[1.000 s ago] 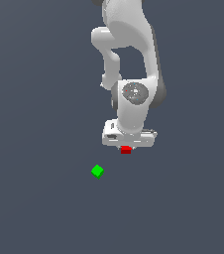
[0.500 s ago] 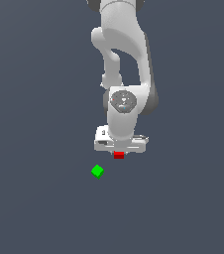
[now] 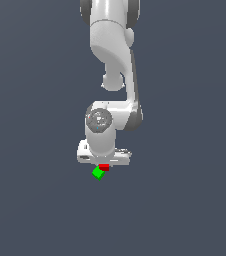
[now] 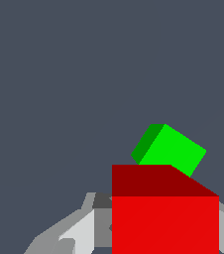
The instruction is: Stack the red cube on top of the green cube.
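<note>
The red cube (image 3: 104,167) sits between the jaws of my white gripper (image 3: 104,166), which is shut on it. In the wrist view the red cube (image 4: 164,218) fills the near foreground, with a grey finger (image 4: 79,233) beside it. The green cube (image 3: 98,173) lies on the grey floor just below the red cube, slightly toward the exterior view's left. In the wrist view the green cube (image 4: 171,149) shows partly behind the red cube, turned at an angle to it. Whether the two cubes touch I cannot tell.
The white arm (image 3: 110,75) rises above the gripper. The flat dark grey floor (image 3: 35,200) surrounds the cubes.
The gripper has carried the red cube toward the exterior view's left, from well to the right of the green cube to just over it. The green cube has not moved.
</note>
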`<state>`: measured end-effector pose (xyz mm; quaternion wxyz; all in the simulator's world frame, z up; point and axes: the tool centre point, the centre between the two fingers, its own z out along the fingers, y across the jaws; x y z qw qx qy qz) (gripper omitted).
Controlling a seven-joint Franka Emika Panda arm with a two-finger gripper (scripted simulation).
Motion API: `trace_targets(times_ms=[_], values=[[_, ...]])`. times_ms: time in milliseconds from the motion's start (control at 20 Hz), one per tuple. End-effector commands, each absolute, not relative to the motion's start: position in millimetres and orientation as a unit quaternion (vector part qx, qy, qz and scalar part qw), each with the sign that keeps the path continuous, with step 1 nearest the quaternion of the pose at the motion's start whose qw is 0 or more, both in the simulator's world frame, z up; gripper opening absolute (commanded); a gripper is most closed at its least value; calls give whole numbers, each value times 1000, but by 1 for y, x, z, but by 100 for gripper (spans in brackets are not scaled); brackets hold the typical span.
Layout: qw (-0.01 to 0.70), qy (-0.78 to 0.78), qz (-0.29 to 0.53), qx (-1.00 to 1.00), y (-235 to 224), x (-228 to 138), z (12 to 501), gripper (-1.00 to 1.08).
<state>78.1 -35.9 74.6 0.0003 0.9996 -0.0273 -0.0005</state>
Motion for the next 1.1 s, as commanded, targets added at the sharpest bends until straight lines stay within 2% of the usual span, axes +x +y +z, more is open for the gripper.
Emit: trace_targets(times_ms=[0, 550, 600, 1050], values=[[0, -26, 0, 1000, -47, 86, 70, -100], [0, -26, 0, 1000, -65, 98, 62, -100], [0, -26, 0, 1000, -65, 98, 62, 100], [0, -26, 0, 1000, -65, 98, 62, 100]])
